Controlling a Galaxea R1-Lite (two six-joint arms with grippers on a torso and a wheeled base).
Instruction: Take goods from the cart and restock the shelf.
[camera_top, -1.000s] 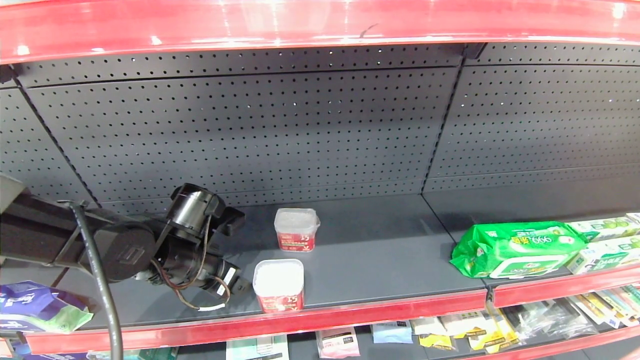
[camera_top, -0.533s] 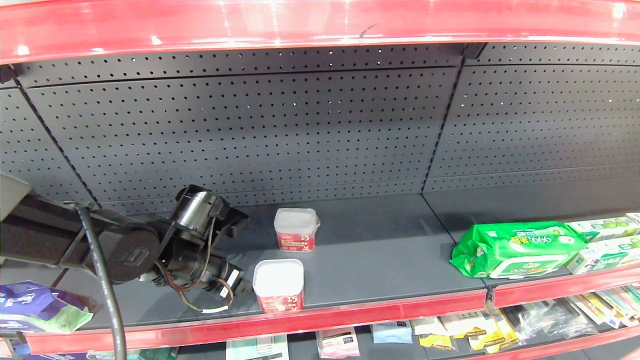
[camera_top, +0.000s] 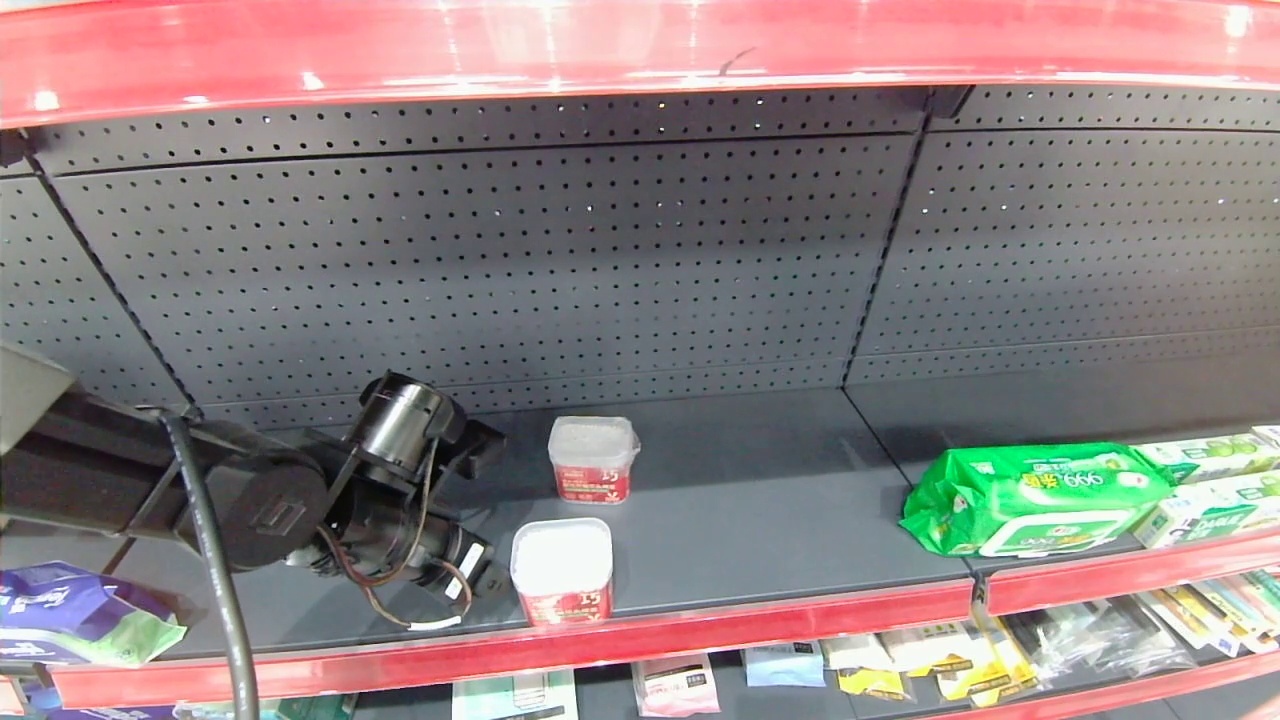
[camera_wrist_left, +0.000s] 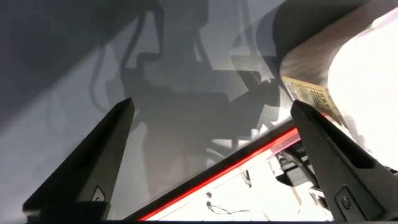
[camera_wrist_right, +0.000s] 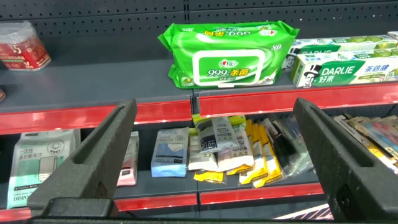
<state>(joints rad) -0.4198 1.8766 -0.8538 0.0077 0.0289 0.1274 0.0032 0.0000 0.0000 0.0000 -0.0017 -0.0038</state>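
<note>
My left jaws stand wide apart, low over the grey shelf (camera_top: 760, 520), and hold nothing. One finger (camera_wrist_left: 93, 168) and the other (camera_wrist_left: 339, 165) frame only bare shelf surface and the red front lip (camera_top: 700, 625). The front tub (camera_top: 562, 570), a squat white-lidded pot with a red label, stands upright at the shelf's front edge. It is just beside these jaws on their right, outside the gap and past the outer face of the nearer finger. I cannot tell whether that finger touches its wall. A second tub (camera_top: 593, 458) of the same kind stands farther from the jaws, toward the pegboard back wall (camera_top: 500, 280), apart from the front one. The front tub has no real long axis to line up on, being about as wide as it is deep. What matters, I judge, is the sideways offset. To grip or square it up I would have to carry the jaws across to the right until the tub sits in the gap, and a careless nudge from here could push it over the lip. My right jaws are wide too and carry nothing, both fingers (camera_wrist_right: 93, 162) showing. They hang outside the shelf, well apart from both tubs, facing the green wet-wipes pack (camera_wrist_right: 225, 53) and the toothpaste boxes (camera_wrist_right: 339, 62). The left arm is by far the nearer.
</note>
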